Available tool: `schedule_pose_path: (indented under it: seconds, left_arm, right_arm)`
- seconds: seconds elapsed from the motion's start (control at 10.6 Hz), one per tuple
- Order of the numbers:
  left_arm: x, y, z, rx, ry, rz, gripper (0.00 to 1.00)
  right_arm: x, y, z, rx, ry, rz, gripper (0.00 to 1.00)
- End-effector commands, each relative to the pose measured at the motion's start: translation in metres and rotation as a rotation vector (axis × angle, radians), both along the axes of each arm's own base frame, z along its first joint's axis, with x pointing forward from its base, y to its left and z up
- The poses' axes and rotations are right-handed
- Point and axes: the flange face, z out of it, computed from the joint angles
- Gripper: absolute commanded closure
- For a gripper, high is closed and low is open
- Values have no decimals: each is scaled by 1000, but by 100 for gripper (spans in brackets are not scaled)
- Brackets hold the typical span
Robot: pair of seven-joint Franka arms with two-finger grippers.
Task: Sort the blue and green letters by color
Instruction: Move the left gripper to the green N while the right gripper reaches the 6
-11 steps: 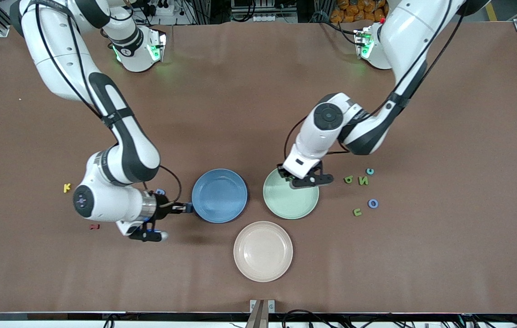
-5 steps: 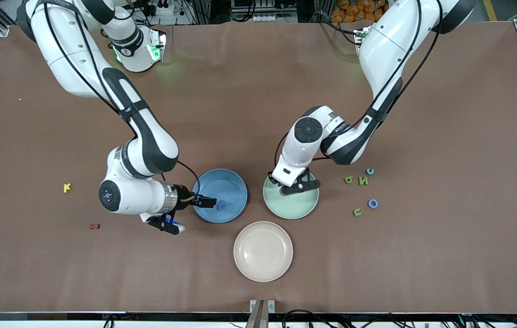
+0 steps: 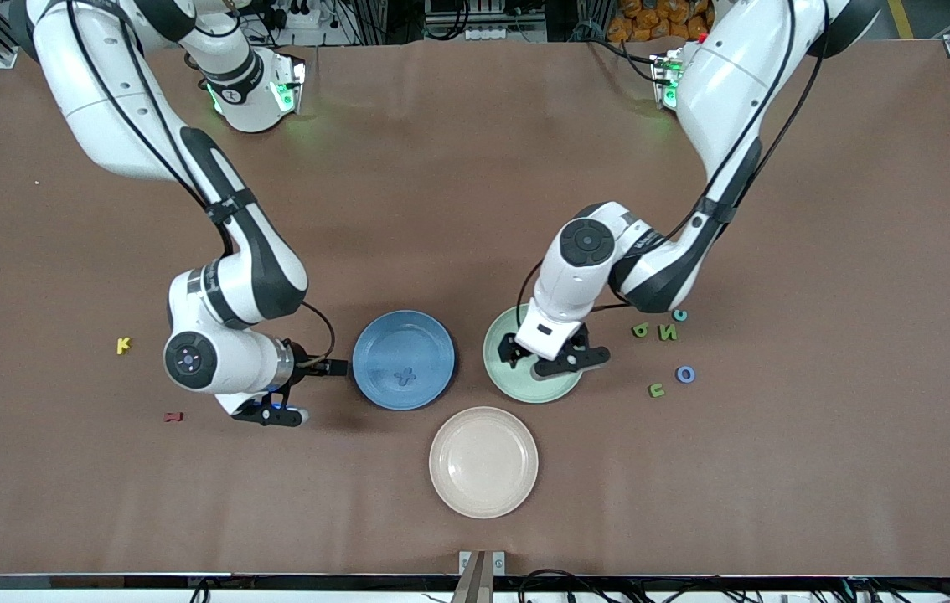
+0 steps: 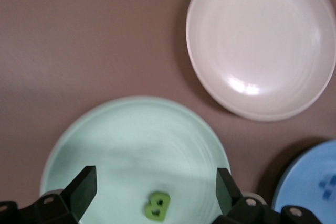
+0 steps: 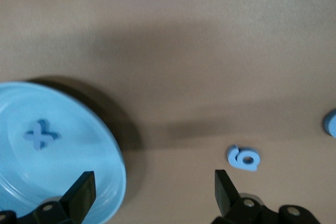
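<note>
- Right claw [image 3: 339, 367], fingers apart and empty, hovers at the blue plate's [image 3: 374, 347] nine o'clock edge; blue X [image 3: 405, 377] lies inside.
- Left claw [image 3: 544, 358], fingers apart, hangs over the green plate [image 4: 131, 129]; green B [image 4: 157, 206] lies inside.

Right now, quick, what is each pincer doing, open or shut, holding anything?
Left pincer: open, empty, over the green plate where the green B lies.
Right pincer: open, empty, beside the blue plate holding the blue X.
</note>
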Motion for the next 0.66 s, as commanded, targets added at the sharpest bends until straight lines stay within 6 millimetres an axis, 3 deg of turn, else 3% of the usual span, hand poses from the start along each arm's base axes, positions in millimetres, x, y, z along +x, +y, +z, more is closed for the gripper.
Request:
schedule_pose_path:
  seconds: [0.0,0.09,0.19,0.56]
  left_arm:
    - [26,60,89,111,-85,-34,0]
    - [31,80,118,140,-98,-44,0]
    - [35,100,151,159,-112,-40,0]
    - [29,199,260,96,-22,-89,0]
  right_arm:
    - [-53,-35,46,-81,-24,-7,0]
    - [-74,-41,59,-96,-46,-22,0]
    - [-82,-46,64,-112,-54,-96,0]
    - [-76,-50,58,-163,-71,-360,0]
